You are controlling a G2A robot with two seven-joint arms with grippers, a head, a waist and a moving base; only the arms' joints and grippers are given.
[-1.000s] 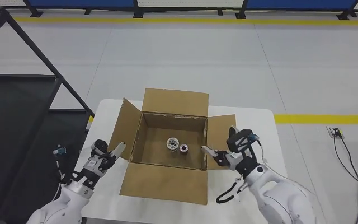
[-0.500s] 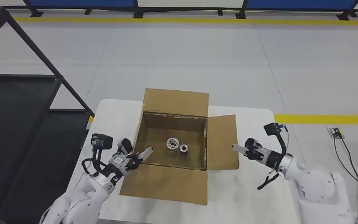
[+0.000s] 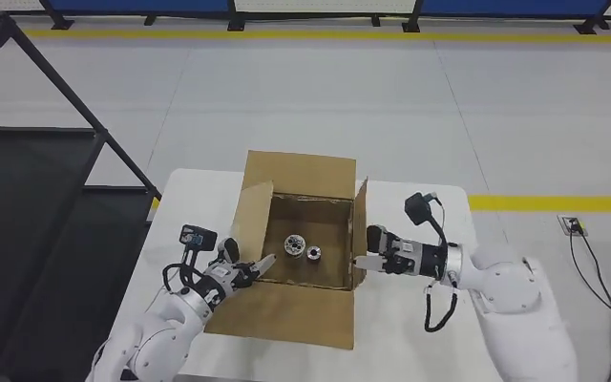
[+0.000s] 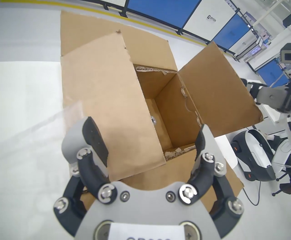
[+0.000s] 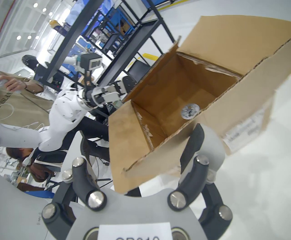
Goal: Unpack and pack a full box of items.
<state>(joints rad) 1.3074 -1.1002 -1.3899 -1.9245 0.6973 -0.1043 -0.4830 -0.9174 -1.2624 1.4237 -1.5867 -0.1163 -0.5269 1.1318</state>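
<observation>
Top view, box [image 3: 286,313], two round parts [image 3: 296,245] inside, left hand [image 3: 250,265] spread, right hand [image 3: 371,254] spread.

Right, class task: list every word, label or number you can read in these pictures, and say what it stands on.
Box side label: blurred, unreadable.
Left gripper tag: cut off at the edge.
Right gripper tag: cut off likewise.
Wall sign: too small.
No text can be quoted with certainty.

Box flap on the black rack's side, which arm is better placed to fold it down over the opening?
Left. The left gripper, fingers open, sits at that flap's near edge; the right gripper is across the box at the opposite flap.
</observation>
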